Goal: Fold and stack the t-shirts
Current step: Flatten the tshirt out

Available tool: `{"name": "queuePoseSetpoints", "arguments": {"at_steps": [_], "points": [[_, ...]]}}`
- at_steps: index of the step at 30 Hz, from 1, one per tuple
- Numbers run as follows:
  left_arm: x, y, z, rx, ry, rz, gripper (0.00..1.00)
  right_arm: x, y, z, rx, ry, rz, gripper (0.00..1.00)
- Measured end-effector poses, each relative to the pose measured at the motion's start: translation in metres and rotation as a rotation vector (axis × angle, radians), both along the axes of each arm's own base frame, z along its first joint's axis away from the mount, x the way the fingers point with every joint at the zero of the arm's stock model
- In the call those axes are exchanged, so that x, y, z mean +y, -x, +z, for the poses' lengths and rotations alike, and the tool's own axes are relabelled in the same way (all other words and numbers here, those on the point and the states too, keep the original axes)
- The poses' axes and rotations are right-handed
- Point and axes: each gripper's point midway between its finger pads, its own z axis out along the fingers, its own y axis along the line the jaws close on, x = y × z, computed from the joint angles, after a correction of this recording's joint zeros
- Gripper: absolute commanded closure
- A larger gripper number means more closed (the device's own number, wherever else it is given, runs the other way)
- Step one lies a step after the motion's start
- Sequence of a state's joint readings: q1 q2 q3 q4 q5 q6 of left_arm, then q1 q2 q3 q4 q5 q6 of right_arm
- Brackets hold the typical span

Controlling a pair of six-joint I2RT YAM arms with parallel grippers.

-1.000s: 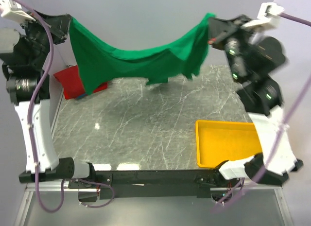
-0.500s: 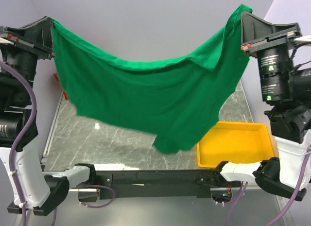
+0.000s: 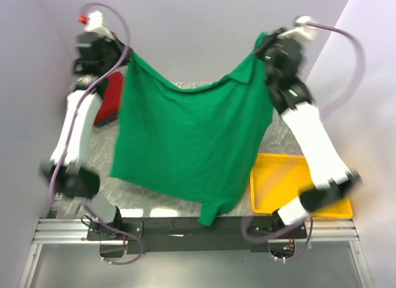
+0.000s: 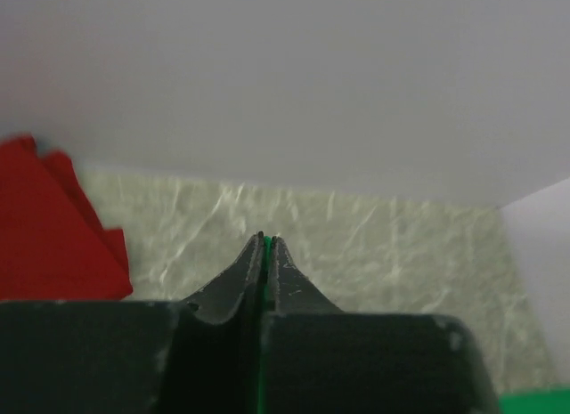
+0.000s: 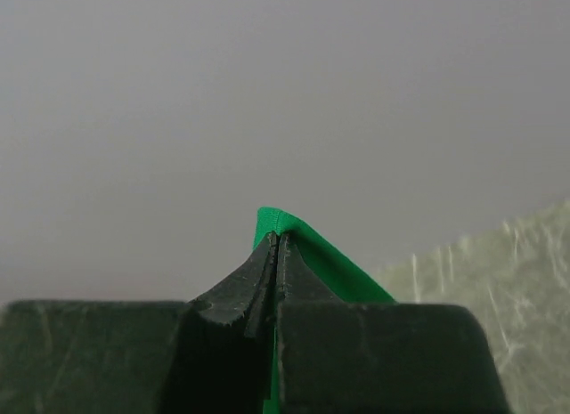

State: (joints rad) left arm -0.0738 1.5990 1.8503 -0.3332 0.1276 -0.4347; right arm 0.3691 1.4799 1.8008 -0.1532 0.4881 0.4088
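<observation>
Left side: the left arm is reaching up and back, close to the left wall. Beneath it, the red shirt (image 3: 109, 100) is lying bunched at the far left edge of the table (image 3: 279, 137), partly hidden behind the arm and the hanging cloth.

The left claw (image 3: 126, 54) is clenching one upper corner of the green shirt (image 3: 192, 139). In the wrist view its tips are pressing together with only a thin green sliver showing between them.

Centre: the green shirt is hanging in the air, spread between both claws. Its top edge is sagging in a shallow curve at mid-span. Its left edge is dropping nearly straight. Its bottom edge is slanting down to the right and ending in a hanging point, which in the top view is overlapping the black rail (image 3: 185, 227) at the near edge. The cloth is covering most of the table from view, so the room beneath it cannot be judged.

Right side: the right claw (image 3: 262, 50) is clenching the opposite upper corner, with a fold of green cloth poking out past its tips. A strip of bare table is showing between the shirt's right edge and the right arm. The yellow tray (image 3: 272, 179) is sitting at the near right corner, just beside the cloth's lower right edge in the top view, with the right arm crossing over it. The right wall is standing close behind that arm.
</observation>
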Motion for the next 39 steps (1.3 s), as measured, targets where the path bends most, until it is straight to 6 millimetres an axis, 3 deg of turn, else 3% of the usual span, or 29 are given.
{"name": "queuePoseSetpoints", "arguments": {"at_steps": [1, 3, 5, 7, 9, 10, 12, 15, 17, 21, 24, 26, 30, 33, 39], "points": [[-0.002, -0.022, -0.031, 0.063, -0.002, -0.011, 0.86, 0.003, -0.028, -0.029, 0.057, 0.006, 0.002, 1.00], [-0.006, -0.063, -0.091, 0.188, -0.003, -0.032, 0.44, 0.007, -0.084, -0.092, 0.184, 0.018, 0.009, 0.99], [-0.010, -0.102, -0.143, 0.278, 0.010, -0.041, 0.18, 0.012, -0.141, -0.156, 0.305, 0.004, 0.037, 0.65], [-0.012, -0.130, -0.192, 0.350, 0.025, -0.044, 0.10, 0.011, -0.190, -0.214, 0.407, -0.019, 0.063, 0.40], [-0.013, -0.136, -0.235, 0.433, 0.040, -0.047, 0.06, 0.009, -0.219, -0.268, 0.487, -0.042, 0.090, 0.22], [-0.013, -0.135, -0.247, 0.463, 0.048, -0.048, 0.05, 0.008, -0.223, -0.299, 0.552, -0.053, 0.107, 0.13], [-0.015, -0.128, -0.261, 0.506, 0.059, -0.060, 0.05, 0.000, -0.213, -0.354, 0.687, -0.068, 0.117, 0.12], [-0.020, -0.117, -0.253, 0.494, 0.067, -0.084, 0.05, -0.005, -0.171, -0.399, 0.837, -0.083, 0.135, 0.11], [-0.022, -0.098, -0.247, 0.496, 0.072, -0.101, 0.05, -0.003, -0.142, -0.404, 0.896, -0.086, 0.152, 0.10], [-0.025, -0.063, -0.240, 0.509, 0.078, -0.129, 0.06, 0.008, -0.106, -0.375, 0.892, -0.077, 0.200, 0.10], [-0.028, -0.049, -0.249, 0.541, 0.083, -0.153, 0.06, 0.021, -0.081, -0.355, 0.866, -0.064, 0.238, 0.12], [-0.029, -0.041, -0.264, 0.580, 0.085, -0.165, 0.07, 0.030, -0.068, -0.353, 0.866, -0.063, 0.268, 0.12], [-0.030, -0.020, -0.302, 0.695, 0.090, -0.173, 0.06, 0.048, -0.047, -0.379, 0.928, -0.072, 0.321, 0.14], [-0.032, -0.013, -0.317, 0.744, 0.092, -0.185, 0.07, 0.056, -0.031, -0.403, 1.003, -0.089, 0.342, 0.14], [-0.039, -0.004, -0.346, 0.804, 0.126, -0.223, 0.07, 0.060, -0.024, -0.427, 1.077, -0.130, 0.340, 0.14]]}}
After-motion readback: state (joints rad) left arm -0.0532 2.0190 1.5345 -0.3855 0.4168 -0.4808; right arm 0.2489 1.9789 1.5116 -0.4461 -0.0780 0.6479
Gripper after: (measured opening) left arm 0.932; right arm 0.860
